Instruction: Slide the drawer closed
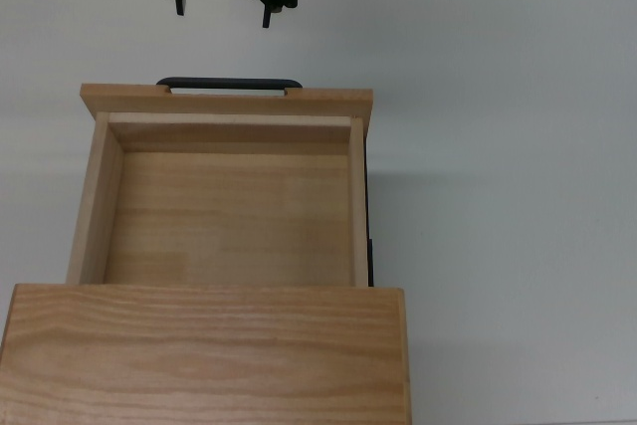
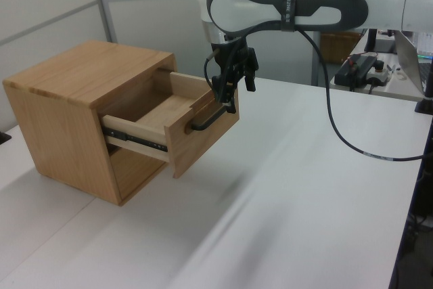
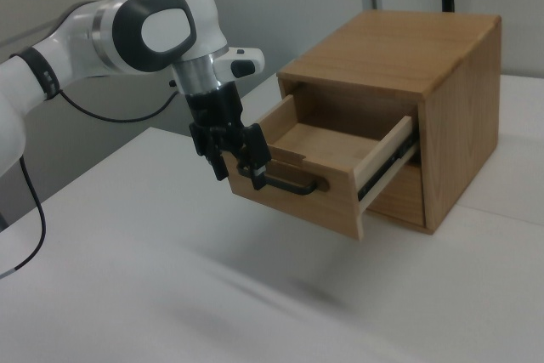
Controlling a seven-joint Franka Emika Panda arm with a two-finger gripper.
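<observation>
Claw (image 1: 224,9) spread, off handle (image 1: 228,84) in top view | side views: drawer (image 3: 327,167) pulled out of cabinet (image 2: 71,93)

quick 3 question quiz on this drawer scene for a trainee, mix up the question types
1. True or false: the drawer is fully shut inside the cabinet.
2. What lies inside the drawer? A) a cup B) nothing visible C) a cloth
3. In the top view, which part of the drawer sits nearest the gripper?

Key
1. False, it is pulled well out.
2. B
3. The black handle on the front panel.
</observation>
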